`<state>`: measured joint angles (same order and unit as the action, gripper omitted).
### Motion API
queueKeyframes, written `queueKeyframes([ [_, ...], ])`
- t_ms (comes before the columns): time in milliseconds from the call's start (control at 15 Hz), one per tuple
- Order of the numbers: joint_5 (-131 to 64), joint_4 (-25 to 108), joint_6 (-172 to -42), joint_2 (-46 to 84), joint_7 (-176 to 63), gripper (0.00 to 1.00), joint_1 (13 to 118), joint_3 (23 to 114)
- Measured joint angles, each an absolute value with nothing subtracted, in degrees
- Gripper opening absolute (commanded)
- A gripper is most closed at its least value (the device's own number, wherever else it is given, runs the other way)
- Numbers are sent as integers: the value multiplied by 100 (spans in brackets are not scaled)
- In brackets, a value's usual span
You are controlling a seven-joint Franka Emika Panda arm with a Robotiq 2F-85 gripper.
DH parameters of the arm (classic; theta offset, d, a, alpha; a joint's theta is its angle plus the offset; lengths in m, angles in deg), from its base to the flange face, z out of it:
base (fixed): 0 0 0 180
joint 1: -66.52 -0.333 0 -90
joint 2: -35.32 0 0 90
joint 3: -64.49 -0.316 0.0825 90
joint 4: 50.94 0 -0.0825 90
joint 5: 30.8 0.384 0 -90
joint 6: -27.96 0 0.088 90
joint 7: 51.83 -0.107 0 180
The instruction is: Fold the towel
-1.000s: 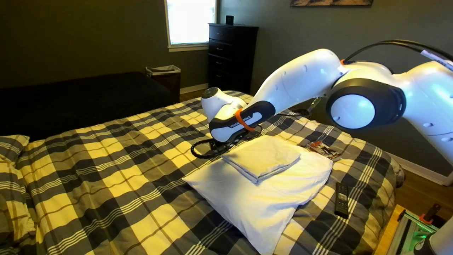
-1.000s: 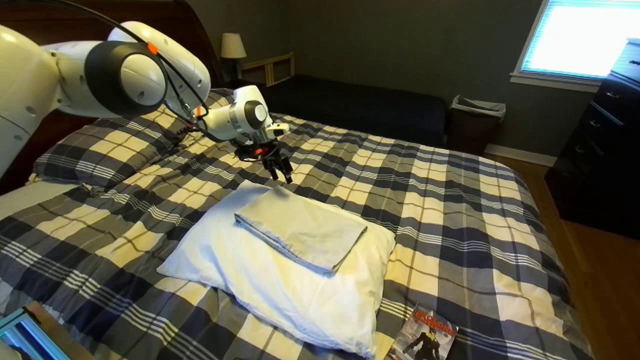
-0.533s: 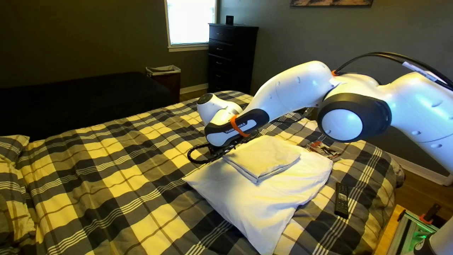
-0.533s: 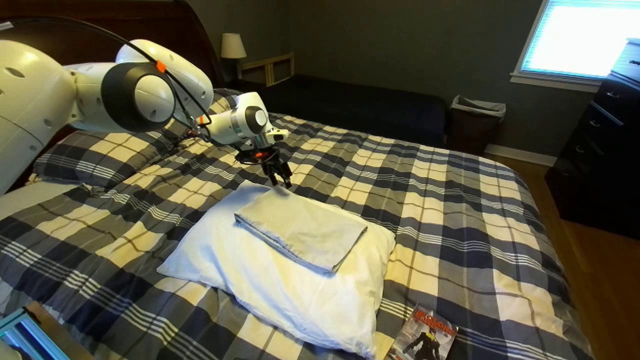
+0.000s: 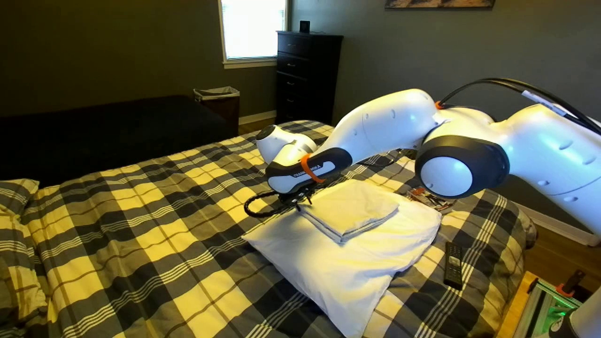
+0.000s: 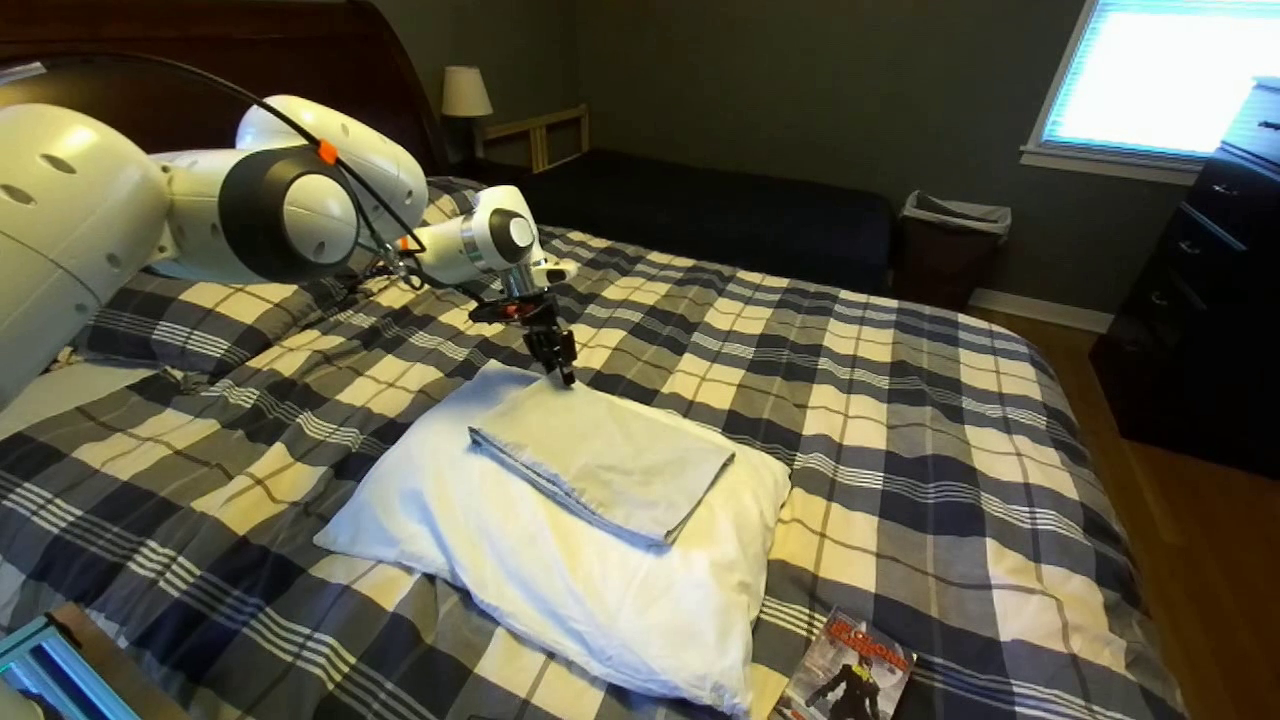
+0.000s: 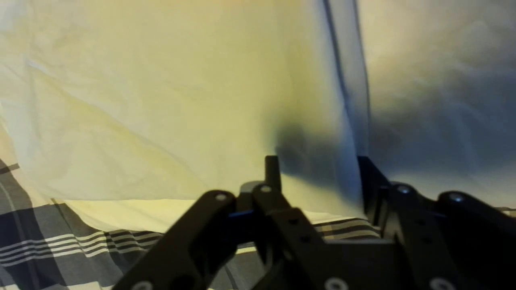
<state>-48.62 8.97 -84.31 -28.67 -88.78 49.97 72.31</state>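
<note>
The towel is a pale grey folded cloth [image 5: 350, 206] lying on a white pillow [image 5: 338, 277]. The towel [image 6: 610, 455] and pillow [image 6: 680, 630] also show in an exterior view. In the wrist view the towel [image 7: 161, 100] fills the left and middle, and its layered edge runs down to the right finger. My gripper [image 7: 317, 158] is open, with one finger over the towel and one just beyond its edge. In both exterior views the gripper [image 5: 304, 203] [image 6: 560, 376] is at the towel's corner. I cannot tell whether the fingertips touch the cloth.
A plaid bedspread [image 5: 141, 234] lies under everything. A black remote [image 5: 453, 266] lies beside the pillow. A printed case or book [image 6: 850, 675] lies near a pillow corner. The robot's base mount [image 5: 544, 305] stands at the bed's edge.
The arm has come down and the gripper has lowered from above the towel's corner to the towel. The fingers have turned about the wrist. The towel and pillow have not visibly moved.
</note>
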Motion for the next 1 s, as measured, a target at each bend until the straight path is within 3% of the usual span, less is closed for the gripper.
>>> queueKeyframes([
  [200,-4862,718,-8324,-2967,-8878,1,4997,7234],
  [1000,-4864,963,-8305,-2742,-9009,1,5240,7367],
])
